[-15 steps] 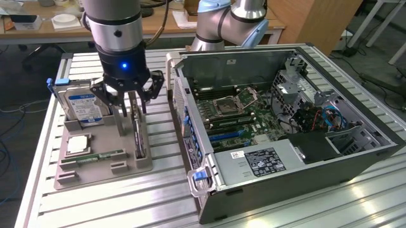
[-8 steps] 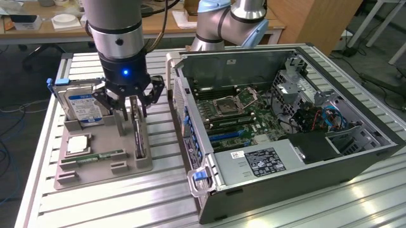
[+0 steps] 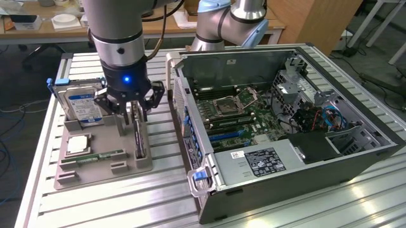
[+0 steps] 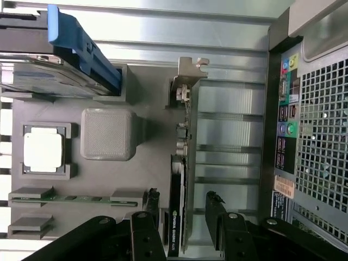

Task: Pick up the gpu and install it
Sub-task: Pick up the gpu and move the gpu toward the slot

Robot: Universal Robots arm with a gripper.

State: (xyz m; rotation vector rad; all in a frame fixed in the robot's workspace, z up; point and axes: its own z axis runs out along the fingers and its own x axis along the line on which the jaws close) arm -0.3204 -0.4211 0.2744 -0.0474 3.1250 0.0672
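The claw (image 3: 134, 113) is hanging wide open astride the gpu (image 3: 139, 142), which is sitting unlifted in its tray (image 3: 95, 173).

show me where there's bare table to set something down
Bare table in the exterior view's foreground, bordered by the parts tray and computer case. The strip between them is narrow. Crowded: the tray, open gripper straddling the gpu.

A robotics lab: an aluminium-profile tabletop (image 3: 317, 209) carries an open PC tower (image 3: 285, 190) beneath a robot arm (image 3: 117, 38), with cluttered wooden desks (image 3: 19, 34) behind.
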